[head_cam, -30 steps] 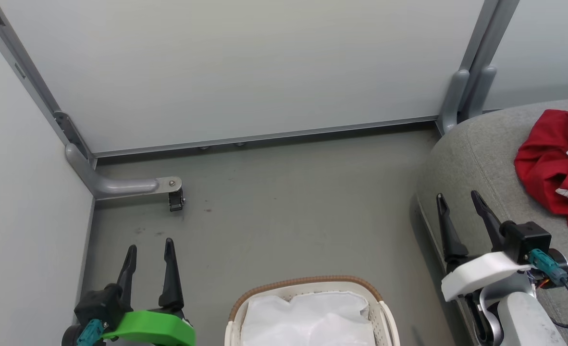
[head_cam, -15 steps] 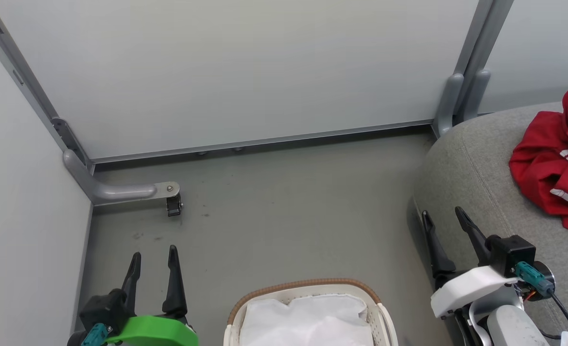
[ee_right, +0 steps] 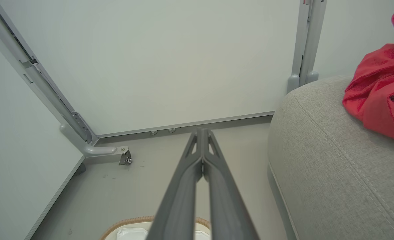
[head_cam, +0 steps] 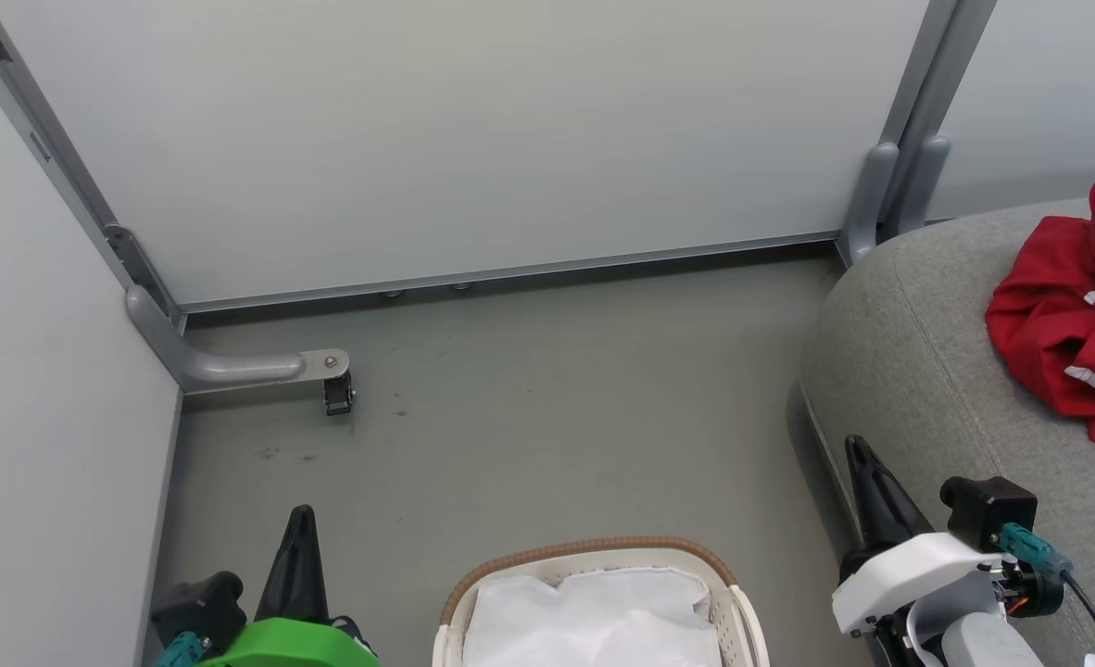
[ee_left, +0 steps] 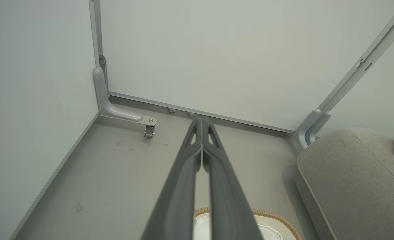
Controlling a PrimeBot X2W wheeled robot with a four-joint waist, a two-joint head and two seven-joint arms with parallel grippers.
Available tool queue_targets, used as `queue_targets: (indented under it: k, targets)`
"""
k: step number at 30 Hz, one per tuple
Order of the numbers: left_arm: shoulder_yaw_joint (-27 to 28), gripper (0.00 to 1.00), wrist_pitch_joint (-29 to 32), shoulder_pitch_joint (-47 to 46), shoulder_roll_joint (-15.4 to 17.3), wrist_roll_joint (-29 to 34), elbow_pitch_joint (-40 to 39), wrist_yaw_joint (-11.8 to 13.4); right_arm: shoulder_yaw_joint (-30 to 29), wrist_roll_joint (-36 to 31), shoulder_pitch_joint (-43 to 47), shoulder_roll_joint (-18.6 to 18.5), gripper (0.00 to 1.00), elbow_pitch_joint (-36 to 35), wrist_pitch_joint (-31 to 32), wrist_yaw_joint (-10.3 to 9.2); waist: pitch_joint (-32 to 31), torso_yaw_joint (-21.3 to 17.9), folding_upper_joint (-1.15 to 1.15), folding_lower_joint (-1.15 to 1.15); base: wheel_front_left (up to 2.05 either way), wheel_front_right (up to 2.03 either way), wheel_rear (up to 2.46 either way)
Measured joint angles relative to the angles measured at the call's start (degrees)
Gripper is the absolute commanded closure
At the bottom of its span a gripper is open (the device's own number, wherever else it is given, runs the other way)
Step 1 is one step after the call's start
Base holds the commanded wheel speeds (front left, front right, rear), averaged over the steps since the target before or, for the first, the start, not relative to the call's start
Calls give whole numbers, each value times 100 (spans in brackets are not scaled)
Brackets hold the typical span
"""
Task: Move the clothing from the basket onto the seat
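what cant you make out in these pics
The clothing: the head view's right edge cuts it off on the seat, so one garment or two cannot be told.
The basket: the head view's bottom edge cuts off its near part, beyond the white lining.
Wrist views: the shut left gripper and right gripper cover much of the basket.
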Motion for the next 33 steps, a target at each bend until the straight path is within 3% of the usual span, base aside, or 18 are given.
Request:
queue_targets:
  k: [33]
  targets:
    - [573, 100, 788, -167, 3, -2665, -97, -247, -326, 3039, 22, -5, 100, -290, 786, 0, 14, -42, 0, 0, 0, 0, 0]
